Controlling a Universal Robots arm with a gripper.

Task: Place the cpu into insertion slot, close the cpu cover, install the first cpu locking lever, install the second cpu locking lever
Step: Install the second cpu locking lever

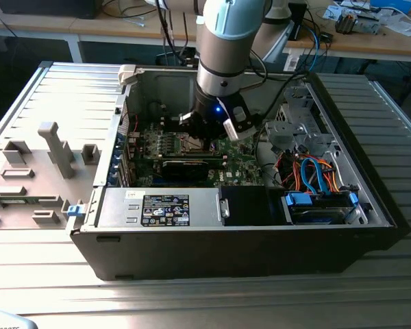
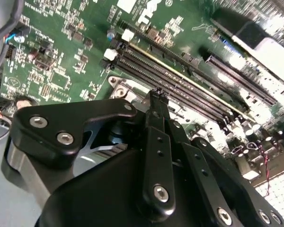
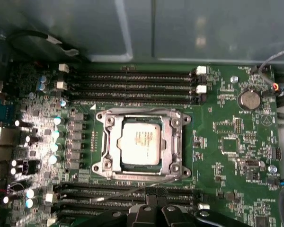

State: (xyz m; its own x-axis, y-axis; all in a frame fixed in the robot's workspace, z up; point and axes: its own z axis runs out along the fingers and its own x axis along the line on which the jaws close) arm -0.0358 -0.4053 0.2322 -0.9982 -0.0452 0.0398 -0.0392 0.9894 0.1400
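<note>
one arm: in the exterior view the gripper [image 1: 207,130] hangs low inside the case [image 1: 370,199], right over the motherboard [image 1: 240,164].
second wrist view: gripper [image 2: 158,94] fingers pressed together at the tips, jaws closed on nothing i can make out, just above the memory slots [image 2: 180,80].
first wrist view: cpu [image 3: 141,141] already seated in the slot [image 3: 177,142], cover [image 3: 106,142] down around it; a thin lever [image 3: 151,182] runs along the slot's edge nearest the gripper [image 3: 154,196].
risk: fingertips may slip off so thin a lever, leaving the cover unlocked.
difference: the first wrist view gives the socket; the exterior view hides it behind the arm.
</note>
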